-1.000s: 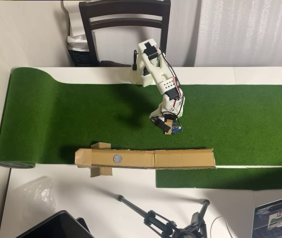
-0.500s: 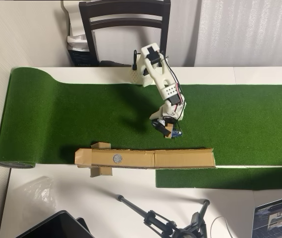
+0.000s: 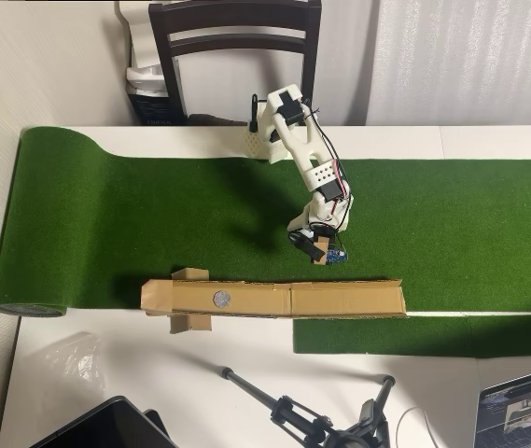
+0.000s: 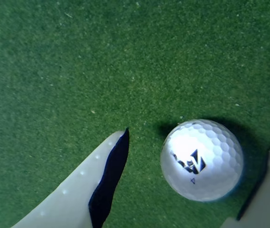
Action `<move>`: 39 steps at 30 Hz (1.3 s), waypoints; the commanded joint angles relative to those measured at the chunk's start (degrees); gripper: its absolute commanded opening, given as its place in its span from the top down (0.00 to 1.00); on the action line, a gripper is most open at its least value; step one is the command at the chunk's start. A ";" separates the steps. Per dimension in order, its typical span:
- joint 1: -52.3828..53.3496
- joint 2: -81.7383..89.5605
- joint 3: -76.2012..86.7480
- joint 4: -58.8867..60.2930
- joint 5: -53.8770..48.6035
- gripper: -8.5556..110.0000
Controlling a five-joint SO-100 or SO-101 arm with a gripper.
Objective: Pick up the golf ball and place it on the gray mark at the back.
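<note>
Overhead looks straight down; wrist view hugs the turf [image 4: 78, 71].

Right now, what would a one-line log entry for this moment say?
phase: reaching | gripper: open, straddling white dimpled golf ball on green turf | ball: not gripped | round gray mark on brown cardboard strip: empty

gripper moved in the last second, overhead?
Yes. The gripper has shifted slightly right and nearer the cardboard strip, which stayed put.

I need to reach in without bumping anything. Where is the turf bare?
Bare turf runs wide left of the gripper and right of it. Crowded: under the gripper, where the golf ball sits between the open fingers.
</note>
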 commanded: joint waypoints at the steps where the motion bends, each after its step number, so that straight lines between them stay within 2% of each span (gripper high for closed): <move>1: 0.09 0.44 -4.66 -0.53 -0.09 0.55; 14: 0.00 -3.69 -6.77 -0.26 -0.79 0.56; 22: 0.18 -8.96 -15.38 8.96 -2.37 0.56; 39: -1.76 -9.67 -16.35 11.43 -2.37 0.56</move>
